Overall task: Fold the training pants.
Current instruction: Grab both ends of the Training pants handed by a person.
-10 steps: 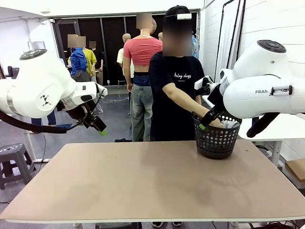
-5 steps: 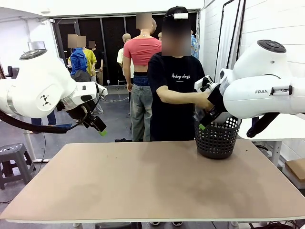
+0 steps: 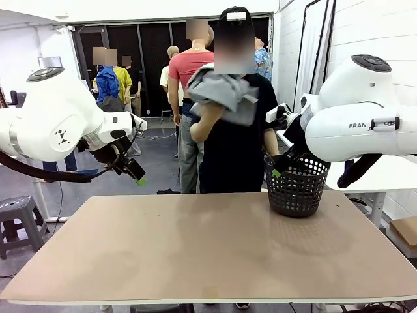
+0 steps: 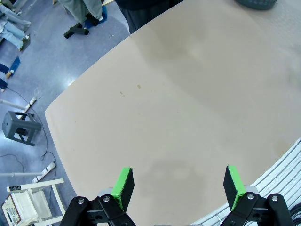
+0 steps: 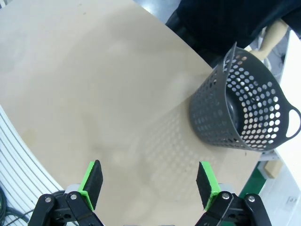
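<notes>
Above the table [image 3: 208, 254], training pants [image 3: 223, 90] in person's hand [image 3: 207, 117]

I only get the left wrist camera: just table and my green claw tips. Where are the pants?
Observer: The person across the table holds the training pants bunched up at chest height.
Operator: What's the dark thing at my picture's top edge?
Observer: A black mesh basket, standing on the table's far right.
Operator: And the other side?
Observer: The right claw is open, hovering above the table beside that basket.
</notes>
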{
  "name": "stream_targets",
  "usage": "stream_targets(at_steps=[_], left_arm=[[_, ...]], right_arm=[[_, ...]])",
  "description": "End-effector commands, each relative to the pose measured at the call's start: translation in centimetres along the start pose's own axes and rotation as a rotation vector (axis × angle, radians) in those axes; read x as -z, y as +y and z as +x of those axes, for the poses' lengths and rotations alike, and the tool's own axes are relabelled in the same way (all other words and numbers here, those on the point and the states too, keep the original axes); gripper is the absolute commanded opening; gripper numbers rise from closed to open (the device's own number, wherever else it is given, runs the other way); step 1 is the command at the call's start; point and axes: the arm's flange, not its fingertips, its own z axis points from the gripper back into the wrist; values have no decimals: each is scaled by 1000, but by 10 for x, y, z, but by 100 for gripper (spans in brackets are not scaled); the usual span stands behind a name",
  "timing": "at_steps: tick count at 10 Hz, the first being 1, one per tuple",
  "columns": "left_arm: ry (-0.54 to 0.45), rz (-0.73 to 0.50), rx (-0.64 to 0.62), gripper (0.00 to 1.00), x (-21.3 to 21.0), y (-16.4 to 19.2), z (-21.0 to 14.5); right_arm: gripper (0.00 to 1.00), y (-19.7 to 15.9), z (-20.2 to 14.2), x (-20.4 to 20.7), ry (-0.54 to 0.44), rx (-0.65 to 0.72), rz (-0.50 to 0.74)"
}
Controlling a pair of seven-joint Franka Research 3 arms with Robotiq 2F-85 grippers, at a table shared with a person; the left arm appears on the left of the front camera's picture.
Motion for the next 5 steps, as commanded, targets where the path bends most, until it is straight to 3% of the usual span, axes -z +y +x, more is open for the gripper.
stream_targets(at_steps=[1, 5], left_arm=[[0, -2, -2, 100, 1, 1, 0], [0, -2, -2, 100, 1, 1, 0]], right_arm=[[100, 1, 0, 2, -1, -1, 15], [100, 1, 0, 2, -1, -1, 15]])
